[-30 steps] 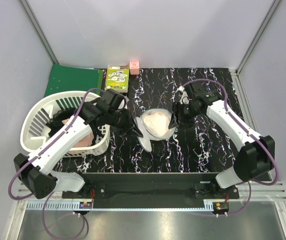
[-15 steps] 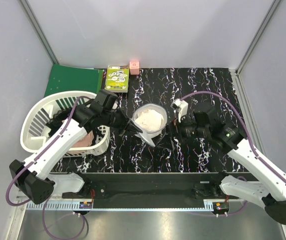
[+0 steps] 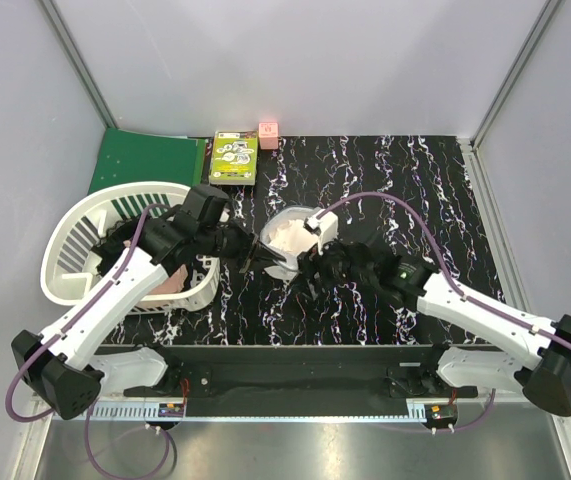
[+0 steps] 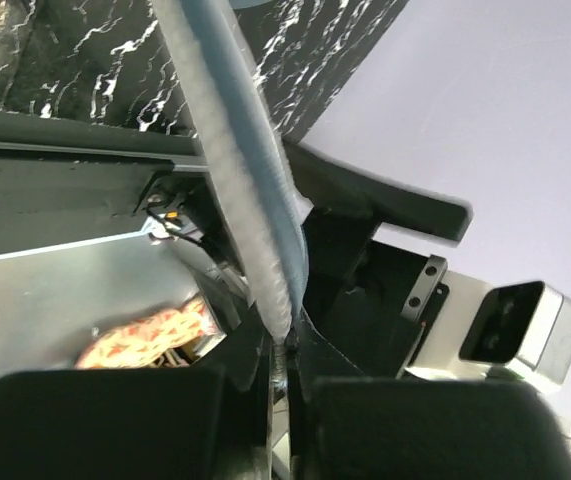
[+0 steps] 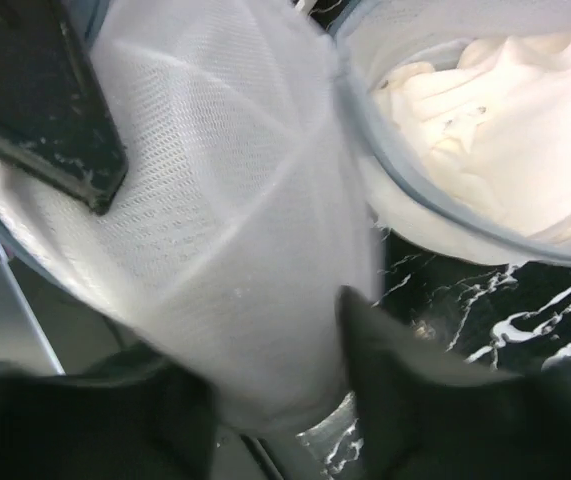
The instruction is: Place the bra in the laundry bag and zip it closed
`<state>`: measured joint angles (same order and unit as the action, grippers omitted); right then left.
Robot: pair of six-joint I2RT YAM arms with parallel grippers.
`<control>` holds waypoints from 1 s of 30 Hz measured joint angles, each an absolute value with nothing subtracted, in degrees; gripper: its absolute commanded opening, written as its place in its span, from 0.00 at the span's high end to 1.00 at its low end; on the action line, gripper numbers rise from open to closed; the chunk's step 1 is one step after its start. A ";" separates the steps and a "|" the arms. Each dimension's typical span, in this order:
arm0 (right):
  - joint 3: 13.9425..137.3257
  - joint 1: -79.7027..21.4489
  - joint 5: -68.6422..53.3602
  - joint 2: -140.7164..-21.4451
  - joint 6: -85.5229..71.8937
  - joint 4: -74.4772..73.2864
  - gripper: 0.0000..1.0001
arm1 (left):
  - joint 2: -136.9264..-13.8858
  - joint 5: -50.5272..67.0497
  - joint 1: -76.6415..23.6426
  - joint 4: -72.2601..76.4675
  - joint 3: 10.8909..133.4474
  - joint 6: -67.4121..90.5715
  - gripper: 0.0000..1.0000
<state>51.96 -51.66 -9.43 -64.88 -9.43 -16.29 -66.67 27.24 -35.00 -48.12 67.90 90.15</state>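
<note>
The white mesh laundry bag point(image 3: 287, 228) stands open on the black marbled table, with pale cream fabric point(image 5: 495, 110) inside it. No black bra shows in any view. My left gripper point(image 3: 252, 256) is shut on the grey-blue rim of the bag's lid flap point(image 4: 245, 150) and holds it up; the jaws point(image 4: 285, 350) pinch the rim edge. My right gripper point(image 3: 300, 266) reaches in from the right at the bag's near side. In the right wrist view its fingers point(image 5: 275, 400) stand wide apart with the white mesh flap point(image 5: 225, 200) between them, blurred.
A white slatted basket point(image 3: 75, 225) with a pale pink garment point(image 3: 170, 282) stands at the left, close under my left arm. A green folder point(image 3: 145, 160), a green box point(image 3: 235, 155) and a small pink cube point(image 3: 268, 132) lie at the back.
My right arm has swung from the bag's right side to its near side, reaching left around the flap. The bag has shifted left and back. My left gripper has kept its hold on the flap.
</note>
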 measured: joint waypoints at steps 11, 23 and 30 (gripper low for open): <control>53.95 -51.81 -7.94 -63.44 -10.94 -23.70 1.00 | -64.47 29.43 -34.65 -43.64 63.31 73.76 0.01; 56.12 -51.72 -16.82 -57.28 -12.60 -40.58 1.00 | -65.08 26.44 -35.51 -44.47 68.10 38.70 0.01; 57.52 -50.28 -21.69 -59.66 -11.35 -43.27 1.00 | -66.94 30.83 -35.55 -43.09 70.02 27.94 0.01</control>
